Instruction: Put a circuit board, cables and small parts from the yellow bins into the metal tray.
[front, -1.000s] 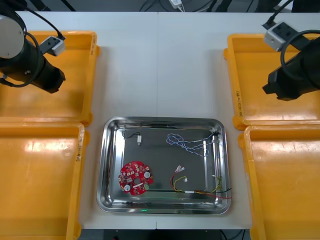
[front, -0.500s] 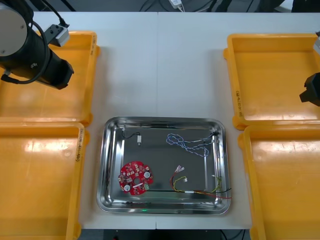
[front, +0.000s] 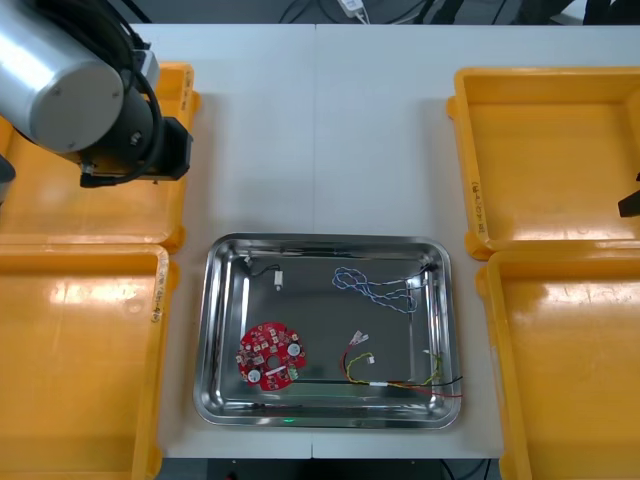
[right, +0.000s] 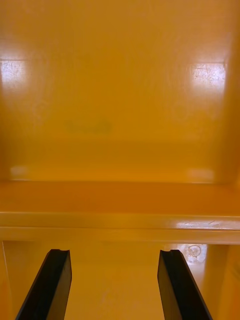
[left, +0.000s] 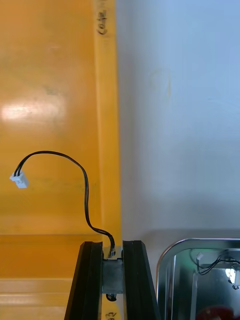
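Your left gripper (left: 113, 246) hid under the left arm (front: 70, 90) from above, fingers nipped a black cable (left: 85, 195) over the right rim of the far left yellow bin (front: 100, 215), bare table (front: 320, 130) beside, metal tray (front: 325, 240) near, right arm (front: 632, 203) cut off at the edge, your right gripper (right: 114, 252) gaped empty.

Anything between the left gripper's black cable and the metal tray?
Nothing visible: left gripper holds the black cable over a yellow bin's rim; bare table separates it from the metal tray. Right gripper: open over another bin.
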